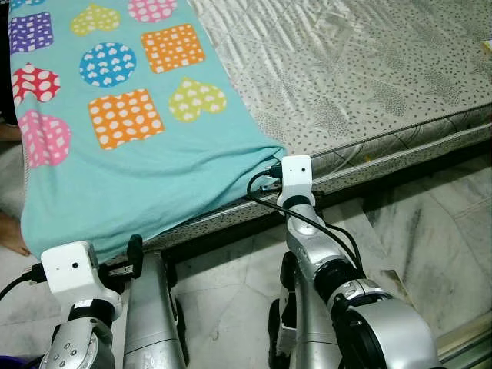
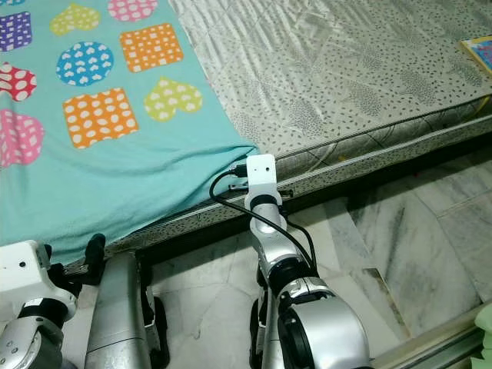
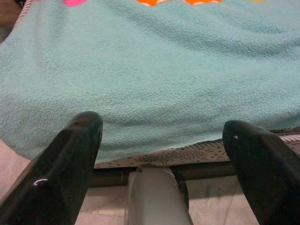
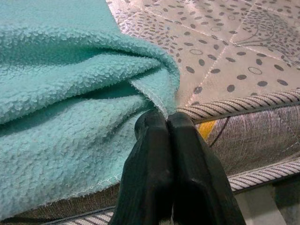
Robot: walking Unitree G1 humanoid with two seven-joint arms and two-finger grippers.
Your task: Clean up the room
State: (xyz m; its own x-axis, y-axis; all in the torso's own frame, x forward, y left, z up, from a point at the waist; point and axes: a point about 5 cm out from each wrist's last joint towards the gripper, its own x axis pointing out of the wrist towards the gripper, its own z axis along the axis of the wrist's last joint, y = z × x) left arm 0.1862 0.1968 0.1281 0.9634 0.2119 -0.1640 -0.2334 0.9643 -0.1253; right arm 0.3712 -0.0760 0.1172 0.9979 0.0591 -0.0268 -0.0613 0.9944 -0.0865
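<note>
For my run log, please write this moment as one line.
right tool: shut on blanket corner at mattress edge | left tool: open, before blanket's hanging edge | floor: marble

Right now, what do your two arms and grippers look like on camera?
Both arms are silver metal with black joint rings. Each wrist carries a white box-shaped camera housing with a black cable plugged in; the right arm's cable loops down along the forearm. The left arm has the same white block. The left gripper and right gripper each have two long, glossy black fingers with rounded tips.
</note>
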